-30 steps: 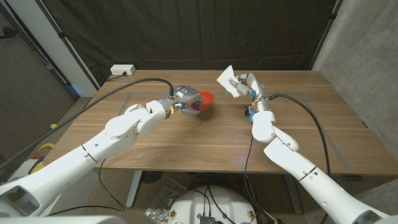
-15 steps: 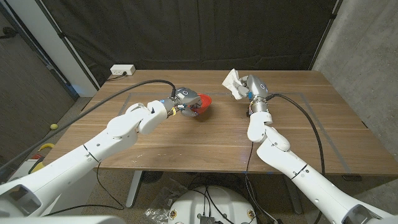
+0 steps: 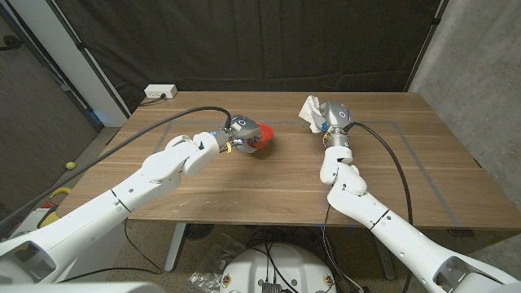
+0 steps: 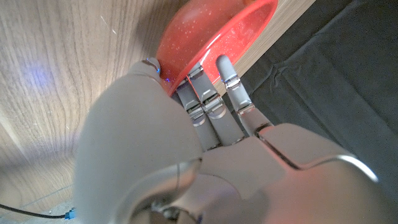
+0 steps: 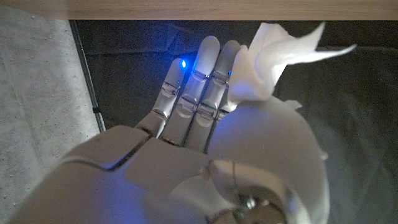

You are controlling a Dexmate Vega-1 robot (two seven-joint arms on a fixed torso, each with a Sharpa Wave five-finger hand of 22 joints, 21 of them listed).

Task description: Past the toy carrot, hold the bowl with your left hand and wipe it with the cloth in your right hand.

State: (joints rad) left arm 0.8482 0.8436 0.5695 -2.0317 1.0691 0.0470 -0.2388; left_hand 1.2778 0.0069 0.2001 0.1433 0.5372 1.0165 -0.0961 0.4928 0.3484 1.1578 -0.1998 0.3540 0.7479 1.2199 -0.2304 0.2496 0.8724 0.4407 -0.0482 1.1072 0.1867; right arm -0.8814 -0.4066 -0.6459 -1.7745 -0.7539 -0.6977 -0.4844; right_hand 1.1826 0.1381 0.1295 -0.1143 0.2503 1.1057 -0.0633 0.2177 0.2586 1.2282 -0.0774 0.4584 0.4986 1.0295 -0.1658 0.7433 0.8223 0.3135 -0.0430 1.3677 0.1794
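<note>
The small red plastic bowl (image 3: 262, 135) is held up in the air over the brown wooden surface (image 3: 277, 175), at about 11 o'clock from the middle. It is tipped up on its side, and the left hand (image 3: 238, 130) holds it. In the left wrist view the fingers (image 4: 211, 99) are inside the bowl (image 4: 214, 37) and the thumb is outside, and they grip it tight.

The right hand (image 3: 332, 118) is up in the air at about 1 o'clock, well apart from the bowl. It holds a crumpled white cloth (image 3: 310, 109). In the right wrist view the fingers (image 5: 199, 93) reach out nearly straight, and the cloth (image 5: 273, 56) is pinched beside them. A lot of the cloth sticks out loose.

I cannot see the toy carrot in these pictures.

I think the wiping is over, because the cloth is moving away from the bowl.

What could go wrong? The cloth looks held by only a small bit, so it could slip out as the right hand moves. The bowl is smooth and tipped, so it could pop out of the left hand's grip and drop onto the surface. The two hands could also bump each other if they come close again, because the bowl is small.
</note>
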